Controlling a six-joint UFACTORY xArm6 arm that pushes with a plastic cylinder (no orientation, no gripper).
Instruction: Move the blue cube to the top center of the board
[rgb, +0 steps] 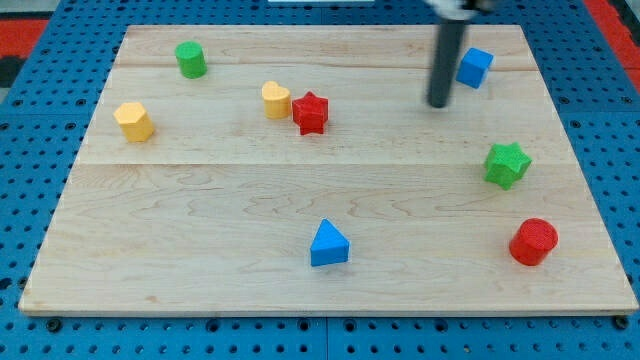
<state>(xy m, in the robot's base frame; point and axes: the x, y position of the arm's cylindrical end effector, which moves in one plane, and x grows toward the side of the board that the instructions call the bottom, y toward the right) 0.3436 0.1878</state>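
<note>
Blue triangle (329, 244) nearest, my tip (438, 104) just left of blue cube (474, 67) — no jaws visible.

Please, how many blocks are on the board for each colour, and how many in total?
Blue: 2, the blue cube and the blue triangle
Green: 2, the green cylinder and the green star
Yellow: 2, the yellow hexagon and the yellow heart
Red: 2, the red star and the red cylinder
Total: 8
</note>
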